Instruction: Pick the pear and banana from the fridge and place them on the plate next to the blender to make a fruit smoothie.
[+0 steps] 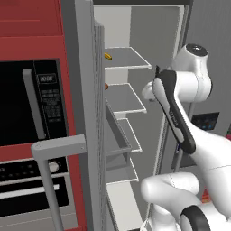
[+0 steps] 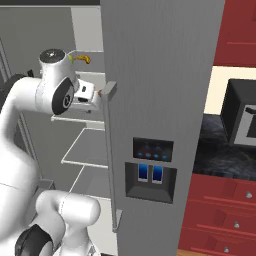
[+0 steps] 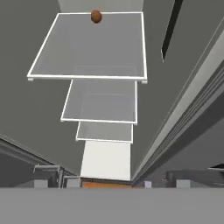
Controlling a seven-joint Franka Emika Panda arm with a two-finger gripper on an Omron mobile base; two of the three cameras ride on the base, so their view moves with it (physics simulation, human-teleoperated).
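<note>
The fridge point(image 1: 135, 27) stands open, its white-edged shelves stacked down the middle of the left base view. The banana point(image 1: 108, 56) lies on the top shelf point(image 1: 128, 58), a small yellow shape in the upper centre of that view; in the right base view it shows at the upper left point(image 2: 82, 59), just above the arm's white wrist. The pear point(image 1: 106, 86) sits on the second shelf point(image 1: 124, 99), close to the left wall, partly hidden by the open door's edge. In the hand view the pear point(image 3: 96, 16) is a small orange-brown ball at the top centre, at the far edge of the nearest shelf, with three more shelves stepping down below it. The arm reaches into the fridge at the height of the upper shelves. The hand point(image 3: 109, 181) is well apart from both fruits; whether it is released or clenched I cannot tell. A black oven point(image 1: 27, 103) in red cabinetry fills the left side of the left base view.
</note>
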